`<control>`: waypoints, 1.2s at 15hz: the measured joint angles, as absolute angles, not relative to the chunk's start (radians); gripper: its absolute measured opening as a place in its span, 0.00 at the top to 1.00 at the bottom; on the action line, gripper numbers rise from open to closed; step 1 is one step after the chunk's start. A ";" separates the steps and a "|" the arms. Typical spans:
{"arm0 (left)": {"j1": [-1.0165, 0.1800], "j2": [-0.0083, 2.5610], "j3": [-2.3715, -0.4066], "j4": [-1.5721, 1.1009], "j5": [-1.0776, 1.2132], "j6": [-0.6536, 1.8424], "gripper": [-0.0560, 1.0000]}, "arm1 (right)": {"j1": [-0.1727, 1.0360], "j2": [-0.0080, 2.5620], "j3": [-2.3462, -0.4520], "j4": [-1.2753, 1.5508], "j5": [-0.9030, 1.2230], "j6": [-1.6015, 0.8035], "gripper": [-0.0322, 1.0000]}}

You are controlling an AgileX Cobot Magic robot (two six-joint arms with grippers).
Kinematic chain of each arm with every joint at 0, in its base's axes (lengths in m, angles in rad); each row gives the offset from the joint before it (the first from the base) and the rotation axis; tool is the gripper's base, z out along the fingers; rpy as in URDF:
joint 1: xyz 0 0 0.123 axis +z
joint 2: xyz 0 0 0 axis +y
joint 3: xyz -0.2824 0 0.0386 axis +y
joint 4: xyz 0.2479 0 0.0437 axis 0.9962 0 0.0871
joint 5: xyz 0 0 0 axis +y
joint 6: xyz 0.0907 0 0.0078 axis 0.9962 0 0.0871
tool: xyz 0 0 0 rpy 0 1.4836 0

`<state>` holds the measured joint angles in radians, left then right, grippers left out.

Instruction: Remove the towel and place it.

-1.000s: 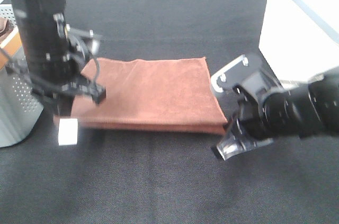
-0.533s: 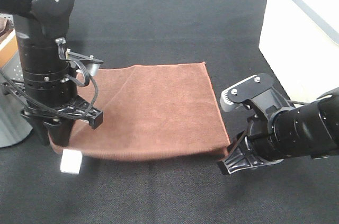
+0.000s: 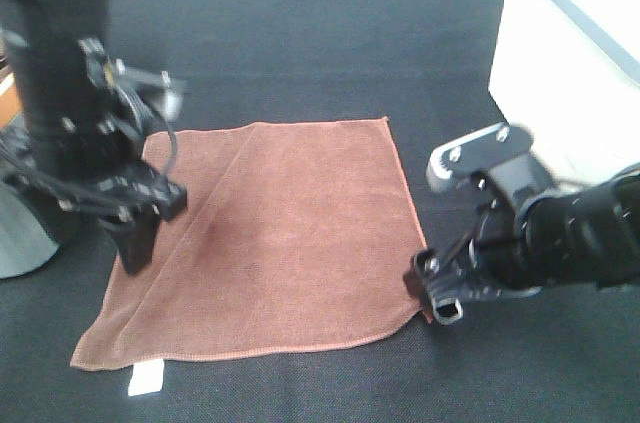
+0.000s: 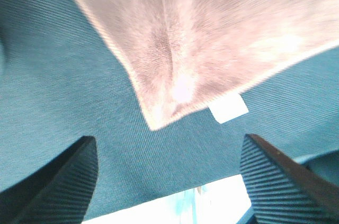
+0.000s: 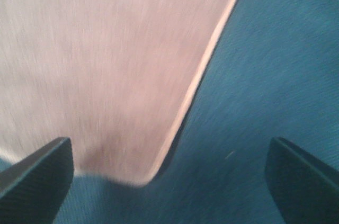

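The towel lies spread open and nearly flat on the black bench, left of the middle, with its front hem running close along the bench's near edge. One diagonal crease crosses its left part. Its small white tag sticks out at the corner nearest the bench's near-left corner and rests on the black cover. The left gripper points down over the left side of the cloth. From its wrist camera the two ribbed fingers stand wide apart with the tagged corner lying between them, and nothing is pinched. The right gripper is low at the towel's near-right corner, right beside the hem. Its fingers are likewise spread, with the corner and bare bench showing between them and nothing in its grasp. A white box stands at the far-right corner of the bench, well apart from the cloth. A grey rounded thing sits at the left edge, partly behind the left arm, too blurred to make out.
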<state>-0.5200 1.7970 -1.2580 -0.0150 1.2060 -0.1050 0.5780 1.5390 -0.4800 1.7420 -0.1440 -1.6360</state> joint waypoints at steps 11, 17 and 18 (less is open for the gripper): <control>-0.520 1.296 -1.258 0.150 1.192 -0.106 0.27 | 0.578 1.080 -0.581 1.742 -0.728 -1.957 0.07; -0.520 1.131 -1.257 0.154 1.195 -0.127 0.27 | 0.579 1.038 -0.583 1.746 -0.994 -2.002 0.09; -0.520 1.109 -1.257 0.154 1.195 -0.146 0.27 | 0.599 1.037 -0.586 1.749 -0.963 -2.000 0.10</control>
